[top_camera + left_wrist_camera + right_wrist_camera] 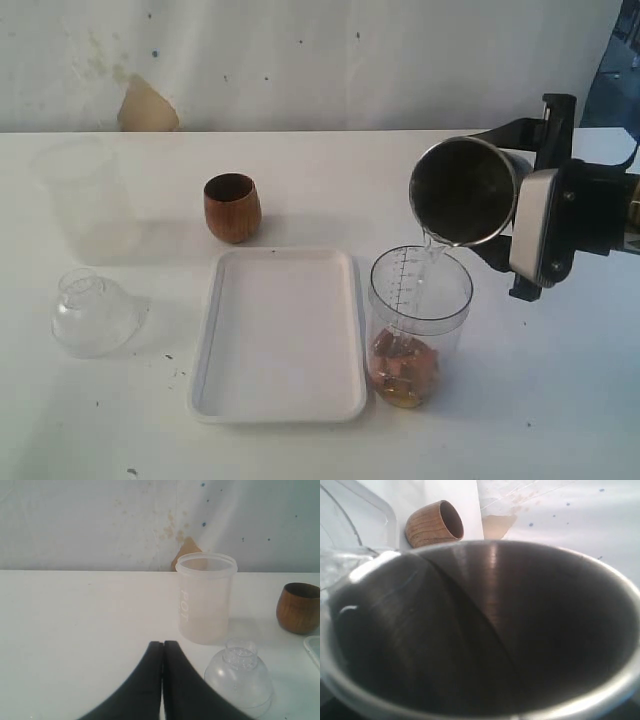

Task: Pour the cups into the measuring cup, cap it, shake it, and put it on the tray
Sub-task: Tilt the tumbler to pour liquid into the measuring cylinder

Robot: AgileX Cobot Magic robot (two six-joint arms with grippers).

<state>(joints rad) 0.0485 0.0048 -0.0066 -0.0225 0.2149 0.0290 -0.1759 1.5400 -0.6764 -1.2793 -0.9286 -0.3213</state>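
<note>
Pour, mid-stream. Found steel tumbler (pixel 465 190) clamped across its body in right gripper (pixel 522 215), tipped well over, lip above the measuring cup (pixel 420 320); judged the tilt set to drop a thin clear stream (pixel 432 250) inside the rim and not onto the table (pixel 560 400). Noted measuring cup upright on the table, just beside the right edge of the tray (pixel 280 330), not on it; brownish contents (pixel 403 370) low in its bottom. Judged that spot handy for a short move onto the tray later. Saw wooden cup (pixel 232 207) upright behind the tray, apart from it; could not tell whether emptied. Logged dome lid (pixel 92 313) on the table at far left, near frosted cup (pixel 205 600), both close ahead of left gripper (pixel 163 680), jaws pressed together on nothing, presumably parked for capping. Read "POT" running down the frosted cup's side. Made out a printed scale on the measuring cup, figures too small to read
</note>
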